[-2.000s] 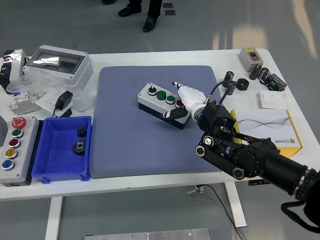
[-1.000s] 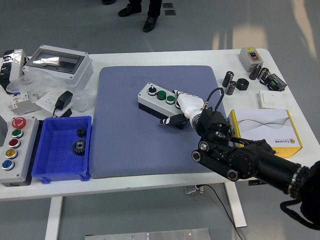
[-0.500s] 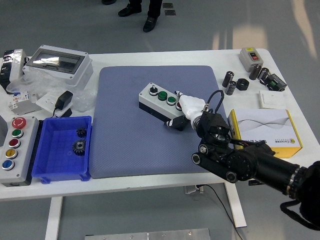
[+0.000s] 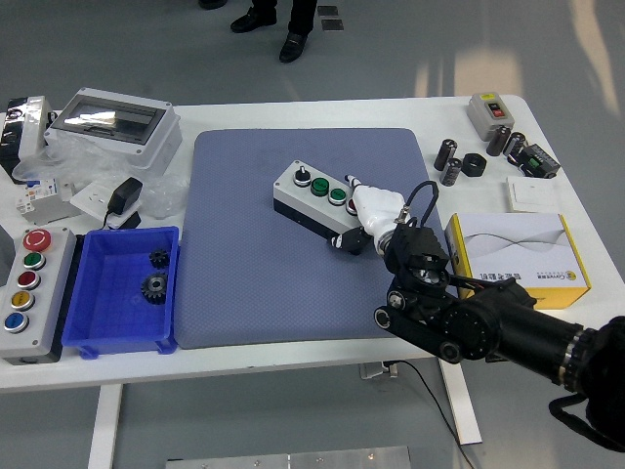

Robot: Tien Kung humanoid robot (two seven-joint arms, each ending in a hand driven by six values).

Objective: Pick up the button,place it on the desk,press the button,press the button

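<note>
The button box (image 4: 314, 200) is grey with a black base. It lies on the blue mat (image 4: 244, 254), a little right of the mat's middle. A black knob and two green buttons show on its lid. My right hand (image 4: 363, 213), white with black parts, lies over the box's right end and hides the lid there. The black right arm (image 4: 469, 322) comes in from the lower right corner. I cannot make out whether the hand grips the box or only rests on it.
A blue bin (image 4: 98, 322) holding two gears stands left of the mat, beside a long grey button panel (image 4: 24, 293). A white and yellow carton (image 4: 518, 256) lies right of the hand. Small black parts (image 4: 464, 164) and a grey switch box (image 4: 488, 109) sit at the far right.
My right hand has come down from above the box onto its right end, and the arm has slid a little left. The box has shifted slightly on the mat.
</note>
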